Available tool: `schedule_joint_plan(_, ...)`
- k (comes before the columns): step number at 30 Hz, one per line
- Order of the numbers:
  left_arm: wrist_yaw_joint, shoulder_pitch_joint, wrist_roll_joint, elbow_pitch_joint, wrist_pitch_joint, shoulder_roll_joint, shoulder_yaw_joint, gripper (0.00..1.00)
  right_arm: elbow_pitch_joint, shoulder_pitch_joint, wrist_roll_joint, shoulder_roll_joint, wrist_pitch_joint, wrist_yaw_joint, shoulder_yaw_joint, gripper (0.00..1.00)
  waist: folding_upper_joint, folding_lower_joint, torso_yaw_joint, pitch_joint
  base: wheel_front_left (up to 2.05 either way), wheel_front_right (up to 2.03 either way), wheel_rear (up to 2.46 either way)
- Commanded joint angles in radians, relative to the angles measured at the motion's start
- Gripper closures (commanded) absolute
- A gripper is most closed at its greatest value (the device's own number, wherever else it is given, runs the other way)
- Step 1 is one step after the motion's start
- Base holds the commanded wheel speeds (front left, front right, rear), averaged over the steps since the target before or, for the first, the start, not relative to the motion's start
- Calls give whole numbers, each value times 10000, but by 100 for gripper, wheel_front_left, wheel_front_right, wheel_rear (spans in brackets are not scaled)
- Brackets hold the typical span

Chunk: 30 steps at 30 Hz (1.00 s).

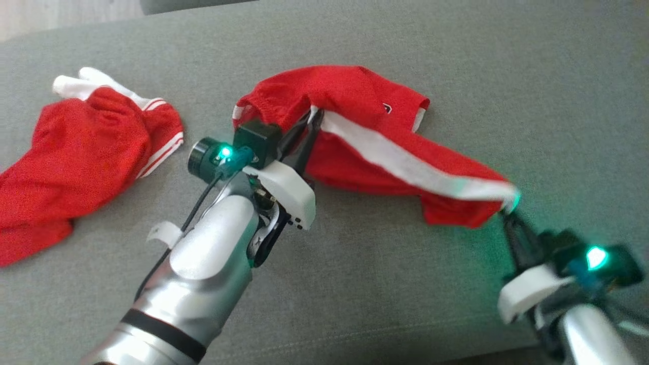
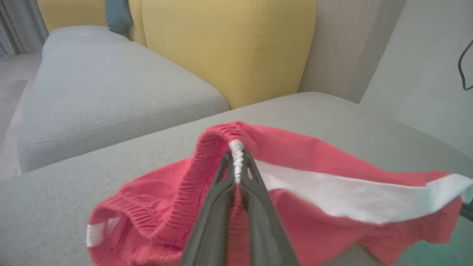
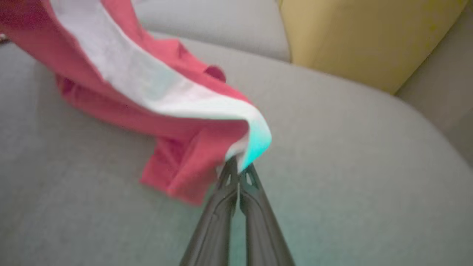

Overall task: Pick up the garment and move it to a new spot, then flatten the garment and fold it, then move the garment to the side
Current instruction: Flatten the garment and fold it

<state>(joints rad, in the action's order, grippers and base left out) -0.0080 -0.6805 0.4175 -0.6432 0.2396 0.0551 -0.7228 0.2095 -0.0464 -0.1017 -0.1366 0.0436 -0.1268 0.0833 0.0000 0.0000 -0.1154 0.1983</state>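
You have the garment [image 1: 365, 152], red shorts, near the middle of the grey sofa seat [image 1: 456, 76], partly lifted off it and draped between both arms. The left gripper [image 1: 315, 117] is clamped on the elastic waistband [image 2: 210, 147], right where the white side stripe [image 1: 400, 162] meets it. The right gripper [image 1: 507, 210] is pinched shut on the far end of that same stripe, at the leg hem.

Holding the two ends of one seam looks deliberate. It gives you a straight edge to pull taut, so the shorts can be carried across the seat and laid down flat rather than bunched. For now the cloth between the grips sags and its lower folds rest on the seat, so I judge the flattening not yet done.

Count what lies on the seat:
- Two red garments: the one you hold, and a second red garment [image 1: 76, 157] with white trim, crumpled toward the seat's left side and well apart from yours.
- Two grippers, both gripping.
- One broad white stripe spanning the two grips.
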Motion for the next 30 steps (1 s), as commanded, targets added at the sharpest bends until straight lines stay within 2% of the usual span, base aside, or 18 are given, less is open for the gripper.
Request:
schedule_joint_plan(1,58,-455,-2,508,115,231,401,100,-543,-526,-144,-249,38,-39,35,100,0,0,93,-119,0,0,0)
schedule_joint_plan(5,144,-507,-49,1379,150,480,534,100,-1230,-1323,-372,-703,-179,-39,-236,100,0,0,250,-425,0,0,0)
schedule_joint_plan(10,179,-696,37,2572,-4,879,778,100,-1646,-2777,-192,-1435,-433,-39,-60,100,0,0,347,-900,0,0,0)
schedule_joint_plan(14,146,-982,201,3442,-432,1218,1005,100,-1593,-4169,98,-1893,-524,-39,333,100,0,0,347,-1319,0,0,0)
schedule_joint_plan(19,249,-1292,418,4325,-675,1557,1436,100,-1244,-5500,304,-2134,-537,-39,633,100,0,0,291,-1785,0,0,0)
schedule_joint_plan(25,418,-1040,609,5141,-955,1704,1537,100,-1457,-5614,407,-2185,-796,-39,608,100,0,0,340,-2120,0,0,0)
schedule_joint_plan(30,537,-102,829,6259,-1624,2012,1259,100,-2577,-4438,706,-2189,-1593,-39,292,100,0,0,416,-2371,0,0,0)
